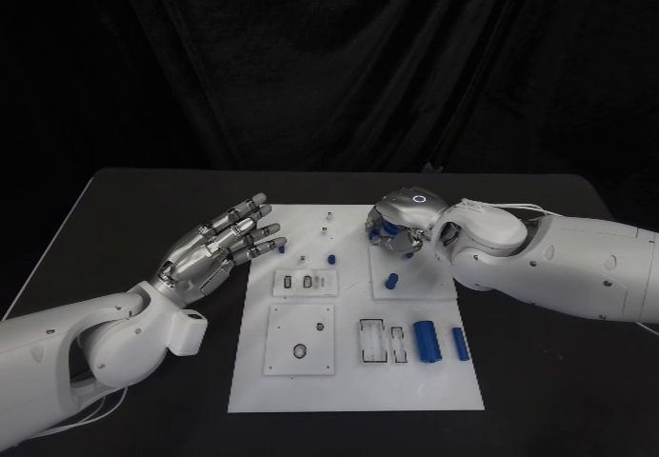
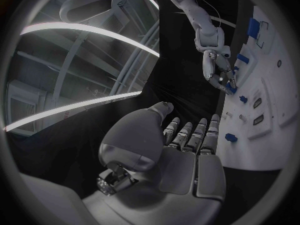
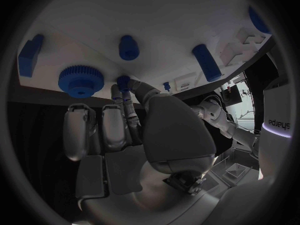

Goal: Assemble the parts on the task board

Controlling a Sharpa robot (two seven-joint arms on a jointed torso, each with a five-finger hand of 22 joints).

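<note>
The right robot hand (image 1: 401, 221) curls its fingers down at the task board's (image 1: 357, 386) far edge, seemingly pinching a small blue peg (image 3: 123, 81) beside a blue gear (image 3: 80, 80). "Sharpa" reads on its wrist. The left robot hand (image 1: 224, 246) hovers spread, holding nothing, beside the board. Two blue cylinders (image 1: 441, 342) lie lengthwise on the board's near right.

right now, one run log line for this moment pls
left hand: open, beside task board | right hand: fingers at small blue part, grip unclear | blue gear: on board
</note>
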